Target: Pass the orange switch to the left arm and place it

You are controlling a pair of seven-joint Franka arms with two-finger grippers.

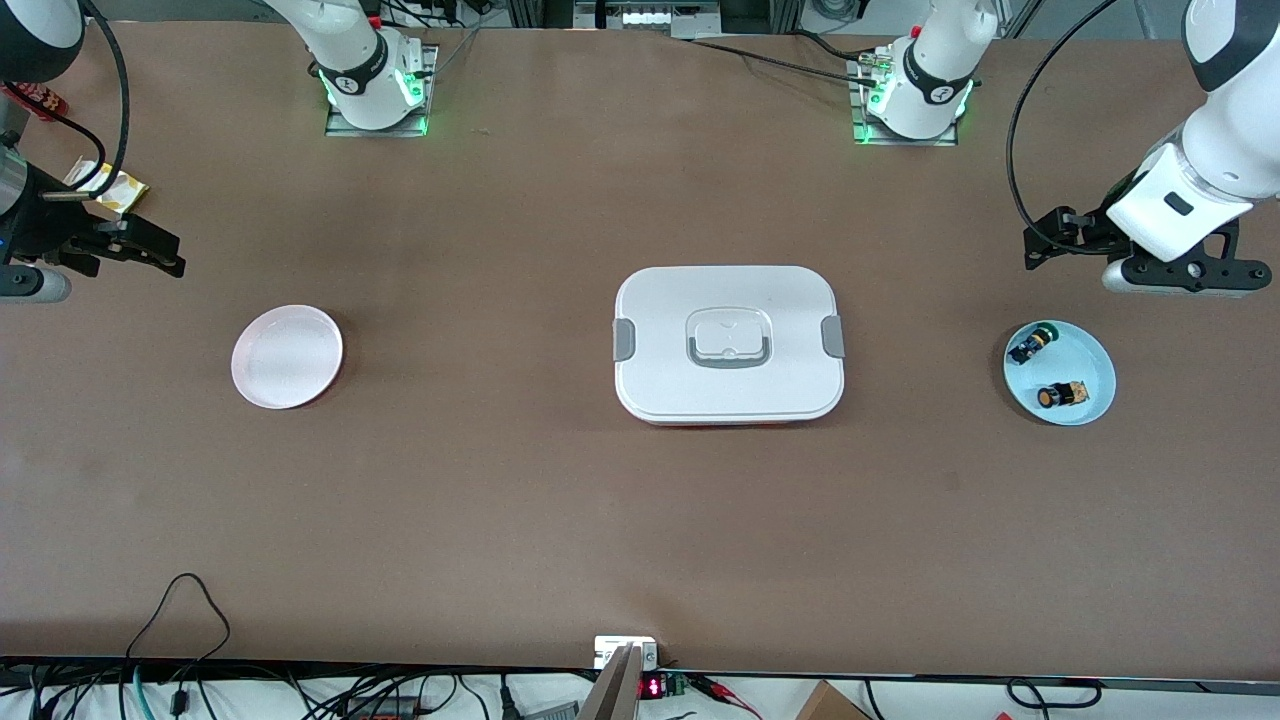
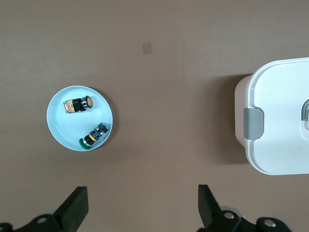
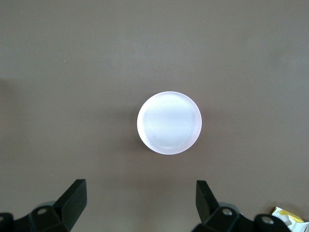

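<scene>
The orange switch [image 1: 1060, 395] lies in a light blue plate [image 1: 1092, 360] at the left arm's end of the table, beside a black switch with a blue and green end [image 1: 1031, 345]. The left wrist view shows the orange switch [image 2: 78, 104] and the plate [image 2: 60, 123] too. My left gripper [image 1: 1033, 250] hangs open and empty above the table beside that plate; the wrist view shows its open jaws [image 2: 142, 198]. My right gripper [image 1: 172, 256] is open and empty over the table near the pink plate [image 1: 287, 356]; the wrist view shows it [image 3: 141, 193]. The white box [image 1: 660, 330] sits mid-table.
The pink plate [image 3: 169, 123] holds nothing. The box's edge with a grey clip [image 2: 254, 123] shows in the left wrist view. A yellow packet [image 1: 112, 187] lies at the right arm's end of the table. Cables and a small device [image 1: 625, 650] line the table's edge nearest the front camera.
</scene>
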